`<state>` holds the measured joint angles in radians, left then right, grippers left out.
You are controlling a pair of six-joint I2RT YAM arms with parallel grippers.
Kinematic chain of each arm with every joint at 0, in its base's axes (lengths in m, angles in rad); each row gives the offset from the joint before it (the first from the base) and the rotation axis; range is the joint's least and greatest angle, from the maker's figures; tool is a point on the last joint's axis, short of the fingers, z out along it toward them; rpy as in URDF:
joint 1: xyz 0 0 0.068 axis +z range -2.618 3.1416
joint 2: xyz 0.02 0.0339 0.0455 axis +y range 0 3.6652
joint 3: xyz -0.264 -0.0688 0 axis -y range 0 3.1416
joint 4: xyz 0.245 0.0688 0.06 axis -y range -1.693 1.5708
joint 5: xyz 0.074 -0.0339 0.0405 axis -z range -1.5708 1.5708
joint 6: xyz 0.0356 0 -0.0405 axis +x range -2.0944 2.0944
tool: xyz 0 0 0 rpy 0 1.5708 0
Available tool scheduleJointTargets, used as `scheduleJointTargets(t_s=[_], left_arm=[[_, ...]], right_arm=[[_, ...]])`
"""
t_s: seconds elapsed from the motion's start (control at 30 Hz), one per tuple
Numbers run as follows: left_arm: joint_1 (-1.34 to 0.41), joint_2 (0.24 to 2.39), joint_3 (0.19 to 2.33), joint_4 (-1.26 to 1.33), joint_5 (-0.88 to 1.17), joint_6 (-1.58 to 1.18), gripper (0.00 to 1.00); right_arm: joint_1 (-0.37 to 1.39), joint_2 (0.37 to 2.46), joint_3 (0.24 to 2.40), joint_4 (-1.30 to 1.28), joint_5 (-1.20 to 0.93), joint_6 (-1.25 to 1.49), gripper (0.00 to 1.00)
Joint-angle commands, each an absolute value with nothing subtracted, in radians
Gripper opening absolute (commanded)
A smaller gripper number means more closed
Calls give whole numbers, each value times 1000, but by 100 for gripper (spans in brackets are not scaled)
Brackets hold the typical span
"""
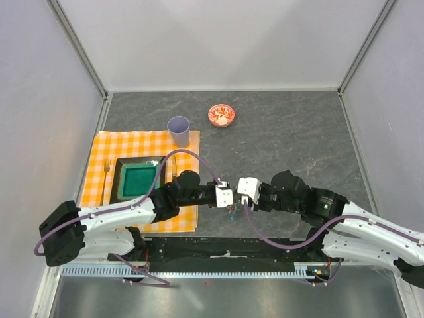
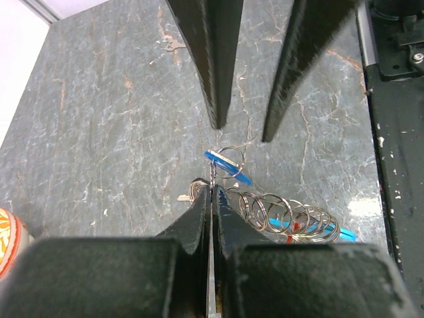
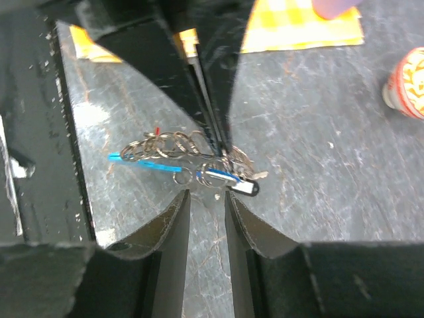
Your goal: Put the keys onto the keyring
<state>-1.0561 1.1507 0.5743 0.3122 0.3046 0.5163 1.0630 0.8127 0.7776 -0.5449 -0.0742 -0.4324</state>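
Left wrist shows left claw (image 2: 212, 193) pinched on the keyring (image 2: 279, 213), a string of linked grey rings; right claw (image 2: 242, 129) parted.

Enclosure, three sides: pale lilac-grey back wall panel (image 1: 218, 40), left wall panel (image 1: 33, 119) and right wall panel (image 1: 397, 99), all plain. Aluminium corner posts (image 1: 78, 50) at both rear corners. Surface (image 1: 291, 139): dark grey stone-look top with pale marbled veins. Near edge: black base plate (image 1: 225, 248), ribbed metal rail (image 1: 99, 270), brushed-metal apron (image 1: 218, 298). Light: soft, even, with one bright glare patch beside the base plate.
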Motion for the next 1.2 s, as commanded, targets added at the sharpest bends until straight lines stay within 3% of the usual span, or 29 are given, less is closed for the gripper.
scheduleJointTargets(t_s=[0.0,0.2,0.37,0.63,0.97,1.17], left_arm=[[-1062,1111,591,417,269,557,2],[-1062,1097,568,425,224,557,2],[-1062,1077,542,452,189,549,2],[-1062,1084,523,500,138,520,2],[-1062,1095,514,549,117,488,2],[-1062,1062,497,558,130,474,2]], right_arm=[[1062,755,772,-454,57,-273,35],[1062,713,677,-249,211,-36,36],[1060,735,632,-120,334,161,44],[1051,664,566,-35,439,517,42],[1016,637,480,37,309,419,42],[861,569,439,41,4,201,42]])
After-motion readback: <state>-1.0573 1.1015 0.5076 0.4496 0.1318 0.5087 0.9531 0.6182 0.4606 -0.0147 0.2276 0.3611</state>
